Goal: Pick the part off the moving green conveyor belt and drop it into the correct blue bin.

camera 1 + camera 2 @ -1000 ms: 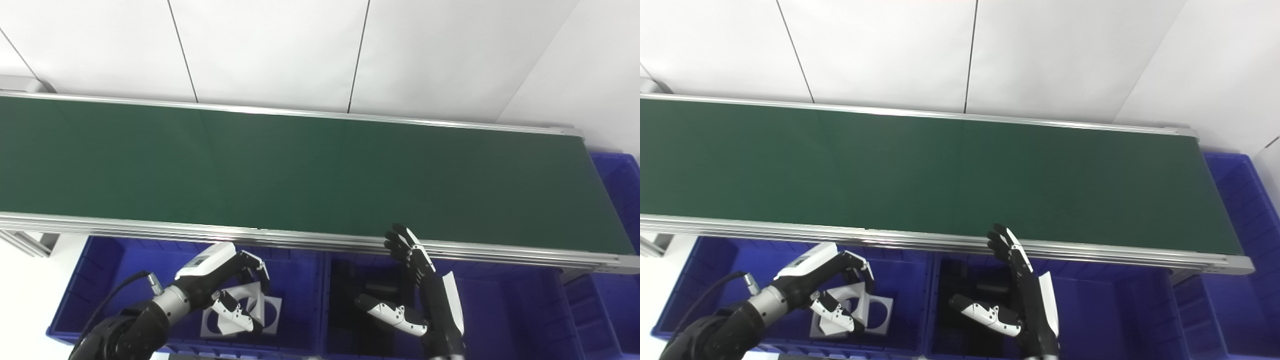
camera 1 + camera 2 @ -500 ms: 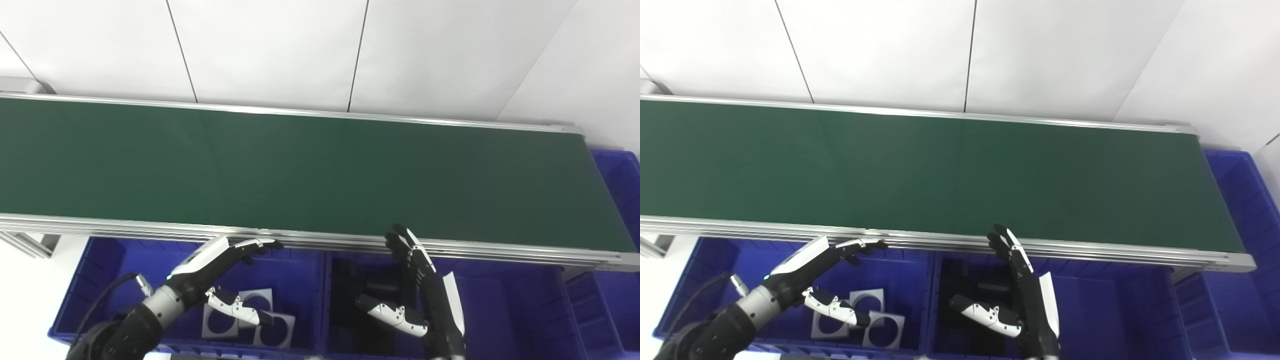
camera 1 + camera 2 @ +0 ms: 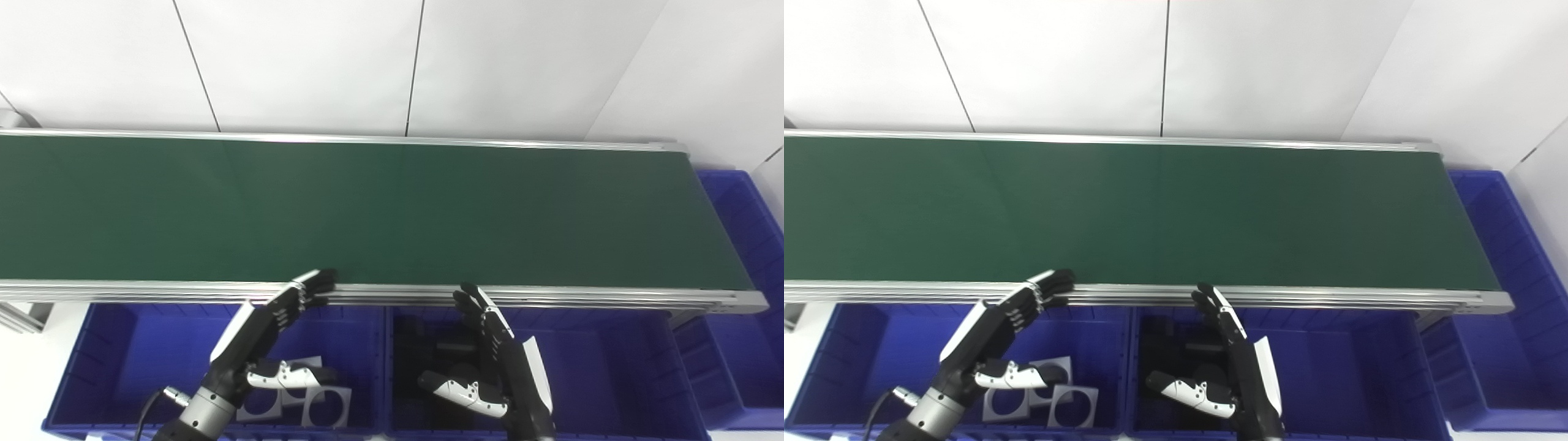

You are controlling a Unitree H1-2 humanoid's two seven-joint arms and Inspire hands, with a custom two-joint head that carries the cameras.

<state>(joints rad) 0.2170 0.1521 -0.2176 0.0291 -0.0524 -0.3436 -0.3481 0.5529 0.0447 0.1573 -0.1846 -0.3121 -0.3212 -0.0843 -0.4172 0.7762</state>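
The conveyor belt (image 3: 392, 214) is running from left to right behind a row of bins. The left bin (image 3: 122, 349) is holding flat plates (image 3: 324, 404). The middle bin (image 3: 588, 367) is sitting just beside it, right.

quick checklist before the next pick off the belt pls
1. Part present on the green conveyor belt: not ok, no part shows anywhere on it.
2. Left hand free: ok, open, fingers reaching to the belt's near rail.
3. Right hand free: ok, open, holding nothing.
4. White square parts lie in the left blue bin: ok.
5. Middle blue bin holds dark parts: ok, though their shape is hard to tell.
6. Which bin the next part needs: cannot tell.
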